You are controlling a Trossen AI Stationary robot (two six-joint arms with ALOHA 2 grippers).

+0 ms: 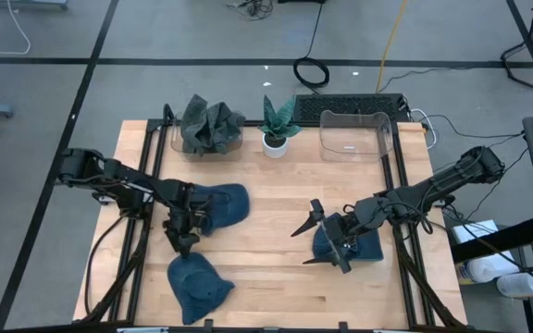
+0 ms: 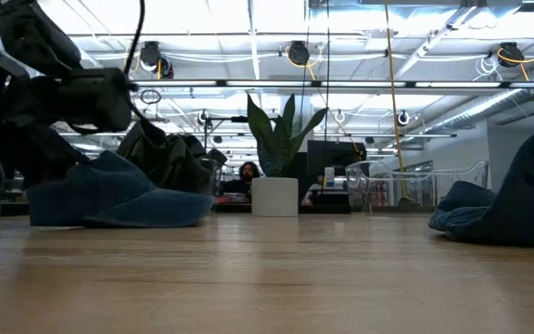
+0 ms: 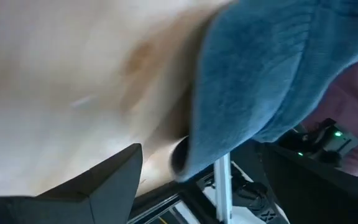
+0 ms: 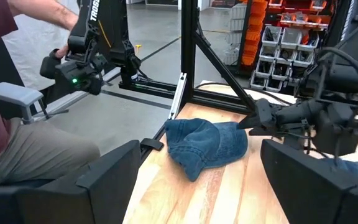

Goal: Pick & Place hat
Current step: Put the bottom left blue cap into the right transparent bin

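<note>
Three blue denim hats lie on the wooden table: one at the left middle [image 1: 218, 205], one near the front left [image 1: 197, 283] and one at the right [image 1: 354, 245]. My left gripper [image 1: 182, 242] is open, pointing down between the two left hats. The front-left hat's edge [image 3: 253, 87] shows just ahead of its fingers, and I see no touch. My right gripper [image 1: 311, 243] is open and wide. It points toward the table's left, and the right hat lies under its wrist. The right wrist view shows the front-left hat [image 4: 204, 146] and the left gripper [image 4: 257, 120].
At the back stand a clear bin [image 1: 209, 129] with dark crumpled cloth, a potted plant [image 1: 276, 125] and an empty clear bin [image 1: 354, 134]. Bare wood lies in the middle [image 1: 266, 250]. A person [image 4: 5, 124] sits beyond the table's front edge.
</note>
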